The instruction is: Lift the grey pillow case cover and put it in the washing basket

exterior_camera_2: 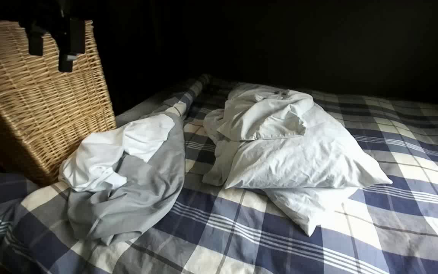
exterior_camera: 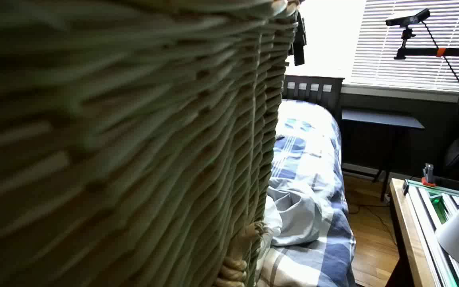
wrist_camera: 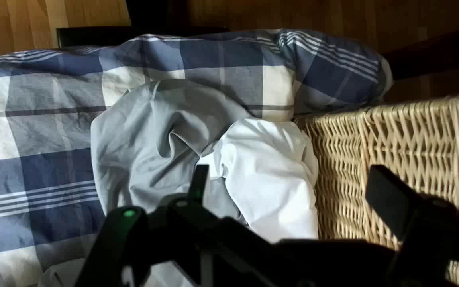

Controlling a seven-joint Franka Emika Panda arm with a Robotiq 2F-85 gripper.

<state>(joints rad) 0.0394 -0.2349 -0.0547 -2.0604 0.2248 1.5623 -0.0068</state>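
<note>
Wrist view: one grey cover (wrist_camera: 130,143), one basket (wrist_camera: 412,151).

Backlit and overexposed at the window (exterior_camera: 331,38) in an exterior view; blurred and shadowed across the near washing basket (exterior_camera: 153,143). Nearly black behind the bed (exterior_camera_2: 249,243) in an exterior view.

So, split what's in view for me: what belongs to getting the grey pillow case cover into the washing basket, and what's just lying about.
For the job:
grey pillow case cover, lying crumpled
washing basket
gripper, open, holding nothing

Just lying about:
white cloth, partly over the cover
pile of white linen
checked bedding underneath
</note>
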